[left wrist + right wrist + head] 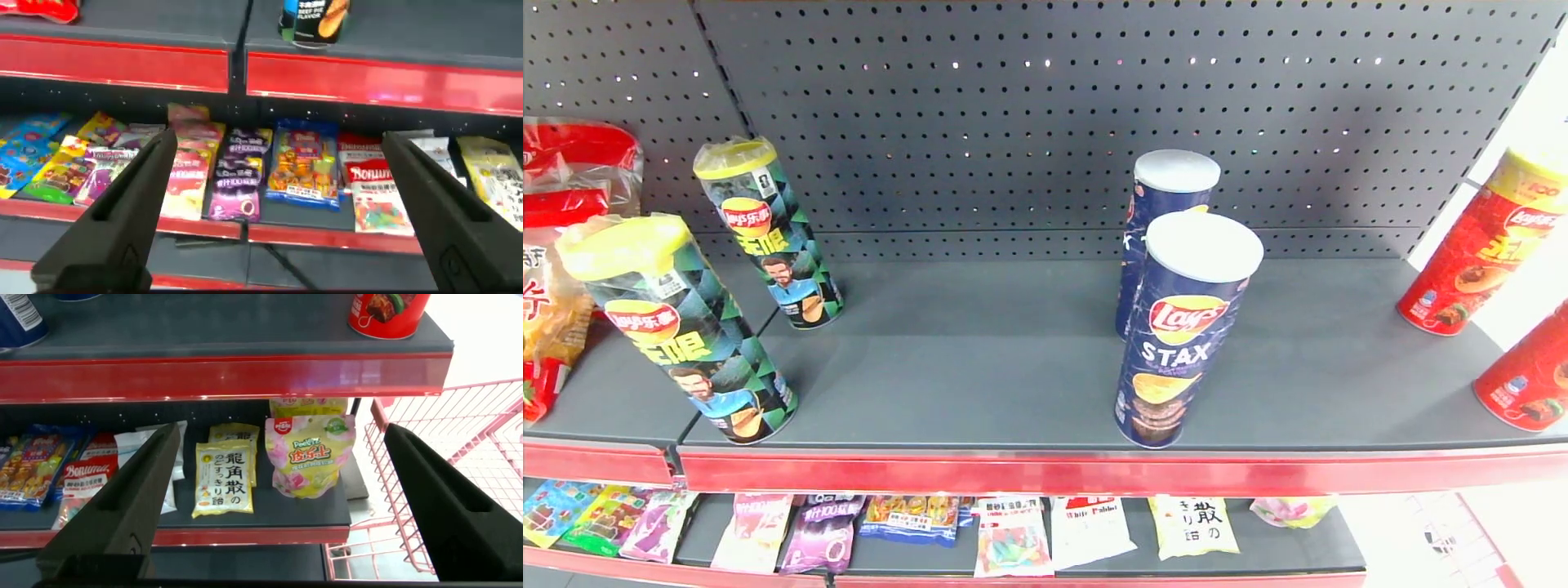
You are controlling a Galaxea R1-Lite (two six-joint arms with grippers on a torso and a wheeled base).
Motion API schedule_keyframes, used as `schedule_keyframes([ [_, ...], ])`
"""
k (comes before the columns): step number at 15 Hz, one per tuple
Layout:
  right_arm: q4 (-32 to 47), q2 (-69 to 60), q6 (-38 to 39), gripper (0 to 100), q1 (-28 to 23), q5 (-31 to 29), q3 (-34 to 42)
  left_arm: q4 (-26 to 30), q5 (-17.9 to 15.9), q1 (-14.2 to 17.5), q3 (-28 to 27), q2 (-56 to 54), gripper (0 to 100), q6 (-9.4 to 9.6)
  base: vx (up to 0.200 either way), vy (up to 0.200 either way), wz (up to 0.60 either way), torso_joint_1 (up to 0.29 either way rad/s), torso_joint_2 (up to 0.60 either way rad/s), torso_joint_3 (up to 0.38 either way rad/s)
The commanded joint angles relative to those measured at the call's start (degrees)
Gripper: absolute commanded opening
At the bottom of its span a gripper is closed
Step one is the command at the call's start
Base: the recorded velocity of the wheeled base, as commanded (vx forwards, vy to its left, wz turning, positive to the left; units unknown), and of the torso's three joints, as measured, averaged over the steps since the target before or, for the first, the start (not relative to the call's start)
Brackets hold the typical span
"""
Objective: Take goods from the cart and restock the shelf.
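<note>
On the upper shelf (1013, 359) stand two navy chip cans (1180, 327), two green-black cans with yellow lids (682, 327) at the left, and two red cans (1486, 245) at the right. My left gripper (279, 139) is open and holds nothing; it faces the lower shelf's row of snack bags (237, 171). My right gripper (283, 429) is open too, with nothing between its fingers, in front of a yellow bag (225, 478) and a pink bag (310, 453) on the lower shelf. The red wire cart (458, 457) stands beside the shelf's right end.
Red bagged snacks (564, 188) fill the upper shelf's far left. A red lip (1094, 469) runs along the shelf front. Bare shelf lies between the green-black cans and the navy cans, and between the navy and red cans.
</note>
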Motion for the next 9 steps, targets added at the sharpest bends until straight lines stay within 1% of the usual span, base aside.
schedule_keyframes([
  [1, 0.02, -0.02, -0.03, 100, 0.04, -0.02, 0.0, 0.17, -0.04, -1.56, 0.2, 0.44, 100, 0.21, 0.0, 0.0, 0.0, 0.0, 0.0, 0.0],
  [2, 0.02, 0.06, -0.03, 100, 0.04, -0.02, 0.0, 0.08, 0.49, -1.65, 0.29, -0.52, 100, 2.06, 0.0, 0.0, 0.0, 0.0, 0.0, 0.0],
  [3, 0.02, 0.06, -0.12, 100, 0.04, -0.02, 0.0, 0.08, 2.95, -1.65, 0.29, -0.52, 100, 2.06, 0.0, 0.0, 0.0, 0.0, 0.0, 0.0],
  [4, 0.02, -0.02, -0.03, 100, 0.04, -0.02, 0.0, 0.08, 3.92, -1.65, 0.29, -0.52, 100, 1.18, 0.0, 0.0, 0.0, 0.0, 0.0, 0.0],
  [5, 0.02, 0.06, -0.03, 100, 0.04, -0.02, 0.0, 0.08, 3.56, -1.65, 0.29, -0.52, 100, 1.26, 0.0, 0.0, 0.0, 0.0, 0.0, 0.0],
  [6, 0.02, 0.06, -0.03, 100, 0.04, -0.02, 0.0, 0.08, 2.69, -2.61, 0.29, -1.31, 100, 1.26, 0.0, 0.0, 0.0, 0.0, 0.0, 0.0],
  [7, 0.02, 0.06, -0.03, 100, 0.04, -0.02, 0.0, 0.17, 0.05, -5.16, 0.2, -4.3, 100, 2.14, 0.0, 0.0, 0.0, 0.0, 0.0, 0.0],
  [8, 0.02, 0.06, -0.03, 100, 0.04, -0.02, 0.0, 0.17, 0.84, -4.63, 0.29, -4.65, 100, 2.32, 0.0, 0.0, 0.0, 0.0, 0.0, 0.0],
  [9, 0.02, -0.02, -0.03, 100, 0.04, -0.02, 0.0, 0.08, 4.09, -4.63, 0.29, -4.65, 100, 2.14, 0.0, 0.0, 0.0, 0.0, 0.0, 0.0],
])
